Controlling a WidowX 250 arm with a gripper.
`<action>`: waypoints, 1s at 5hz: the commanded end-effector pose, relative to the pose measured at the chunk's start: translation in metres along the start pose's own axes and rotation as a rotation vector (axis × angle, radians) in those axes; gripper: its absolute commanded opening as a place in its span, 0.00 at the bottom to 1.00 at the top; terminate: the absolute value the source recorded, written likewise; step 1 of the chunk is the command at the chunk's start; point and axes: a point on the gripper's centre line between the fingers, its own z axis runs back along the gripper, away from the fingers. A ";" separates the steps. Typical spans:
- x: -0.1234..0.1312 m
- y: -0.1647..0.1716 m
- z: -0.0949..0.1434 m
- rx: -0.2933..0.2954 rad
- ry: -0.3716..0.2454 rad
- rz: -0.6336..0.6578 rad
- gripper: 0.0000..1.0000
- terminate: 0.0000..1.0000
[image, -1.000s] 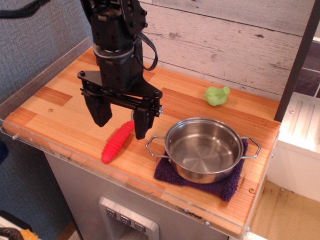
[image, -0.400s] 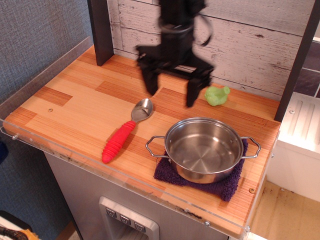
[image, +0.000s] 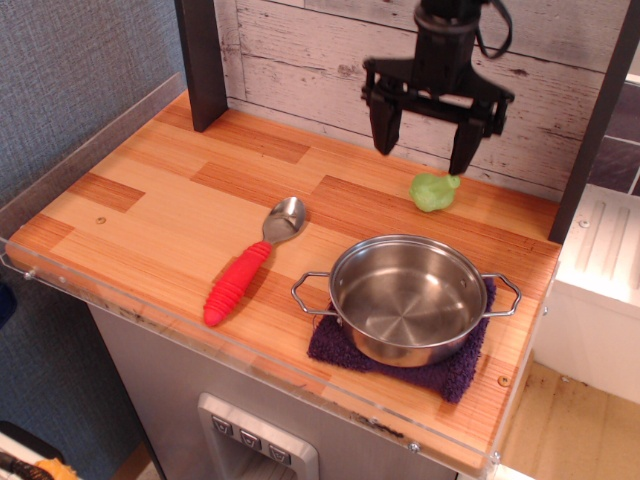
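Note:
My black gripper (image: 424, 148) hangs open at the back of the wooden counter (image: 150, 215), its two fingers spread wide and empty. A small green toy (image: 433, 191) lies just below and slightly right of it; the right finger's tip is close above the toy. Nearer the front, a spoon with a red ribbed handle (image: 247, 266) lies flat on the wood, bowl pointing toward the back. A steel pot (image: 409, 298) with two handles stands on a purple cloth (image: 455, 371) at the front right.
A grey plank wall (image: 560, 80) backs the counter. A dark post (image: 202, 60) stands at the back left and another (image: 596, 120) at the right. A clear plastic lip (image: 180, 325) runs along the counter's front edge.
The gripper has moved away from over the spoon and swung right and back, ending above the green toy. The spoon, earlier partly hidden by the fingers, now lies fully in sight.

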 end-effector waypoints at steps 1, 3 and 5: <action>0.016 0.003 -0.021 0.011 0.026 0.025 1.00 0.00; 0.010 0.005 -0.045 -0.021 0.063 0.056 1.00 0.00; 0.002 0.020 -0.009 -0.025 0.002 0.054 0.00 0.00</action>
